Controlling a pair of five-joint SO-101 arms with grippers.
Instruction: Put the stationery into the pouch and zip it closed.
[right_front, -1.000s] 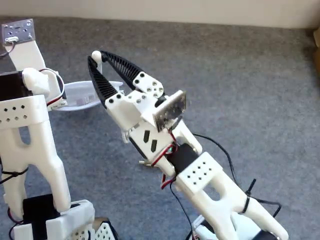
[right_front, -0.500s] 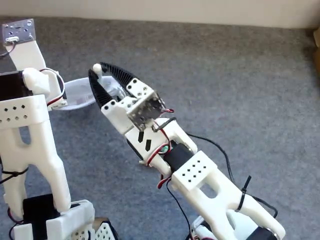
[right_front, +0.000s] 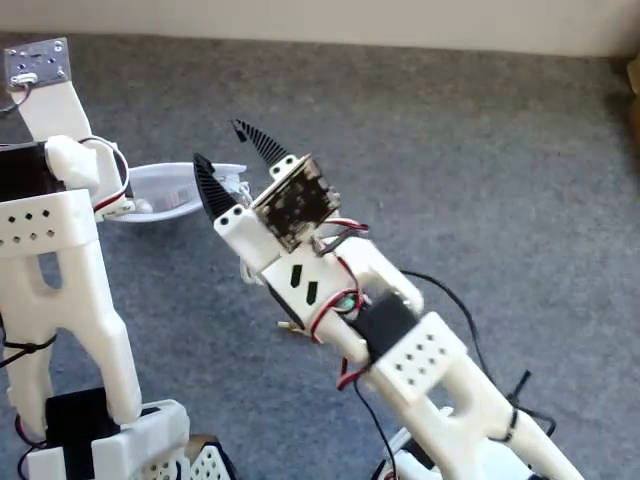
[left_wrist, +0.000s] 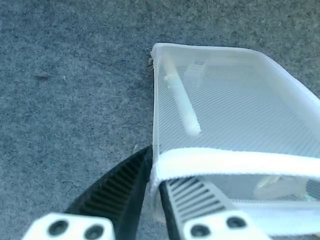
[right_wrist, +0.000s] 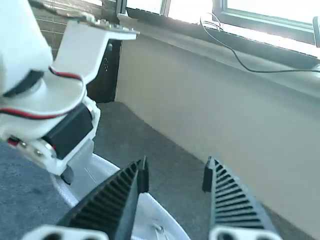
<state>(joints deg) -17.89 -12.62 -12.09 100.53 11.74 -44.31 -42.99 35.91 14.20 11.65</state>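
The pouch (left_wrist: 235, 105) is clear white mesh and hangs open above the grey carpet. A white pen (left_wrist: 181, 103) lies inside it, and another small white item (left_wrist: 272, 186) sits near the mouth. My left gripper (left_wrist: 156, 192) is shut on the pouch's white zipper band (left_wrist: 230, 162) at one corner. In the high view the pouch (right_front: 165, 190) pokes out from behind the left arm (right_front: 60, 250). My right gripper (right_front: 222, 148) hangs over the pouch, open, with nothing between its black fingers. The right wrist view has the right gripper (right_wrist: 175, 176) above the pouch rim (right_wrist: 150, 210).
Grey carpet (right_front: 480, 160) stretches free to the right and back. A pale wall (right_wrist: 225, 115) runs along the far edge. The left arm's white links (right_wrist: 45, 100) stand close beside my right gripper. Cables (right_front: 440, 300) trail by the right arm.
The right gripper held a small white piece at its fingertips, came down over the pouch, turned at the wrist and opened. The piece is gone from its fingers.
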